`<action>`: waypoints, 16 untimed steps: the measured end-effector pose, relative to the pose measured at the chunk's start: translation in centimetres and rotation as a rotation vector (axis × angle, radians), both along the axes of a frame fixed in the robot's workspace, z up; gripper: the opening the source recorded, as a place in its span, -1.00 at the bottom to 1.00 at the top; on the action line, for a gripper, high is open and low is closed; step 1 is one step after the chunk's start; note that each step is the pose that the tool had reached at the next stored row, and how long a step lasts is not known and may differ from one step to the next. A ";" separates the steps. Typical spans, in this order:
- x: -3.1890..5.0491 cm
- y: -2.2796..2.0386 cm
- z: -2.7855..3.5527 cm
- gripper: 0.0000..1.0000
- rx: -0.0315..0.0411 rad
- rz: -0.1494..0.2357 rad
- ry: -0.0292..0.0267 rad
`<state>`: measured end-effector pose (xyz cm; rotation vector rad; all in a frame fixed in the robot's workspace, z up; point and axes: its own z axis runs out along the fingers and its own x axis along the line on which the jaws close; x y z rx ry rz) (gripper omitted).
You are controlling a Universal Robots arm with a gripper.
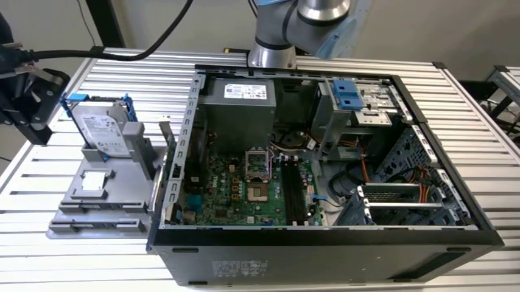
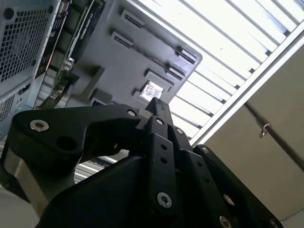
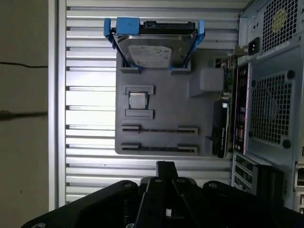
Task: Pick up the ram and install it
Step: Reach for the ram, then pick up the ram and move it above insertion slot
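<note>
My gripper (image 1: pixel 33 121) hangs at the exterior view's left, above the table and beside the grey fixture tray (image 1: pixel 81 204). Its black fingers (image 3: pixel 164 167) meet at one tip in both wrist views, with nothing showing between them. The ram is hidden or out of view. Two long holders (image 3: pixel 159 138) on the tray (image 3: pixel 161 111) each show just a thin dark line. The black motherboard slots (image 1: pixel 291 191) lie inside the open computer case (image 1: pixel 325 249), far from the gripper.
A silver hard drive (image 1: pixel 101 131) in a blue frame stands at the tray's far end. A small square chip (image 3: pixel 137 100) sits mid-tray. A green card (image 3: pixel 224 109) stands on edge between the tray and the case (image 3: pixel 270 99). The arm's base (image 1: pixel 272 55) rises behind the case.
</note>
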<state>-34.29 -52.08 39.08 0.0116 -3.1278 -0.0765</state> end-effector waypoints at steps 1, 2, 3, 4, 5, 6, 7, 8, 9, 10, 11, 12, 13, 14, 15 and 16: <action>0.00 -0.17 0.00 -1.00 0.0000 0.000 0.0001; 0.00 -0.31 0.00 -1.00 -0.0001 0.000 0.0004; 0.00 -0.39 -0.01 -1.00 0.0000 0.000 0.0004; 0.00 -0.43 0.00 -1.00 -0.0001 0.000 0.0005; 0.00 -0.43 -0.01 -1.00 0.0000 0.000 0.0004; 0.00 -0.43 -0.01 -1.00 0.0000 0.000 0.0005; 0.00 -0.43 -0.01 -1.00 0.0000 0.000 0.0006; 0.00 -0.44 -0.01 -1.00 -0.0001 0.000 0.0022; 0.00 -0.44 -0.02 -1.00 0.0000 0.000 0.0035; 0.00 -0.44 -0.01 -1.00 -0.0001 0.000 0.0037; 0.00 -0.44 -0.01 -1.00 -0.0001 0.000 0.0038; 0.00 -0.44 -0.02 -1.00 0.0000 0.000 0.0039; 0.00 -0.44 -0.01 -1.00 0.0000 0.000 0.0041; 0.00 -0.44 -0.02 -1.00 0.0000 0.000 0.0042; 0.00 -0.44 -0.02 -1.00 0.0000 0.000 0.0044; 0.00 -0.44 -0.02 -1.00 0.0000 0.000 0.0045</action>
